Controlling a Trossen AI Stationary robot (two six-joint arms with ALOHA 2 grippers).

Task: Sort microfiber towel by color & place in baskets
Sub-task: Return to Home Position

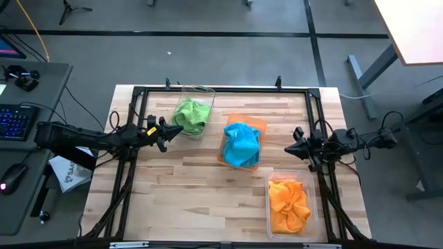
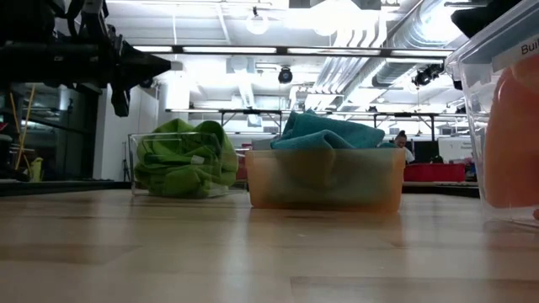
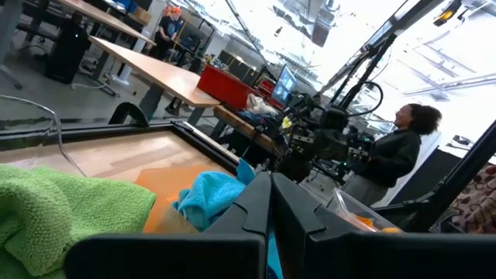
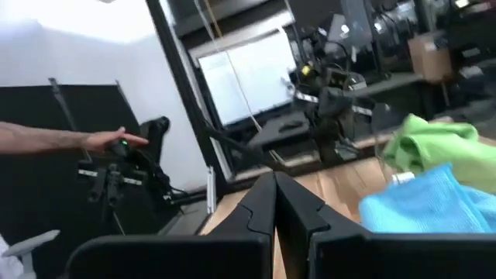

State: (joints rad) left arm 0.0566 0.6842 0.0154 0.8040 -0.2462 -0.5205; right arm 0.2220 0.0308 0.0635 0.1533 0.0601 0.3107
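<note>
Homing step: seeing green towels (image 1: 192,115), blue towels (image 1: 242,144), orange towels (image 1: 288,199) all binned. Holding left gripper (image 1: 166,131), right gripper (image 1: 296,146) pinched closed, empty, inside tabletop's (image 1: 187,200) side edges. Needing only parking next.

wooden table (image 1: 173,200) carries three baskets (image 1: 250,122).

Kbd (image 1: 15,121) + mouse (image 1: 14,176) beside wood table (image 1: 208,200)
</note>
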